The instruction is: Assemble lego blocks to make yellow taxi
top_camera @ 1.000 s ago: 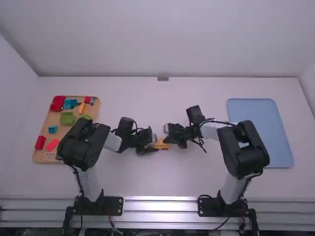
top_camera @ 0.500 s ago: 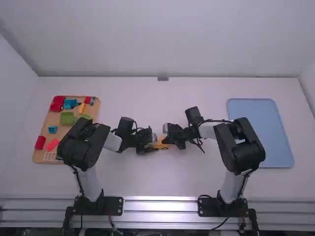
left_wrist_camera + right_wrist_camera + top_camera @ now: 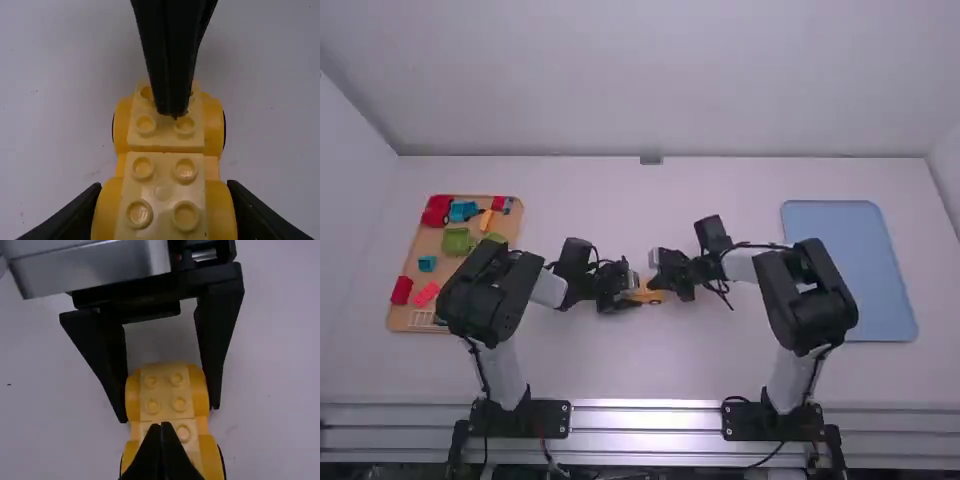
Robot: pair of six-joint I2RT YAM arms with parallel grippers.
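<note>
Yellow taxi base [image 3: 212,167] stands on the white table [image 3: 620,365] at its middle, between the two grippers. In the high view most of it is hidden, with only a small strip visible. Two pale yellow blocks, the near block [image 3: 163,192] and the far block [image 3: 165,142] in the left wrist view, sit end to end along its top; the near one runs out of that view's bottom edge.

The left gripper [image 3: 636,292] pinches one end of the base from both sides. The right gripper [image 3: 658,270] has its fingers pressed together with nothing between them, their tips over the studs of the far block, partly covering its back pair. Whether they touch it is hard to make out.

At the left, an orange-brown tray [image 3: 410,272] is partly hidden by the left arm [image 3: 500,290]. In it lie a red toy vehicle [image 3: 437,210], blue piece [image 3: 464,210], orange piece [image 3: 487,220], green block [image 3: 457,241], small teal block [image 3: 427,263], dark red block [image 3: 402,290] and bright red block [image 3: 427,294]. At the right lies a blue tray [image 3: 850,260], its near inner edge partly covered by the right arm [image 3: 810,300].
</note>
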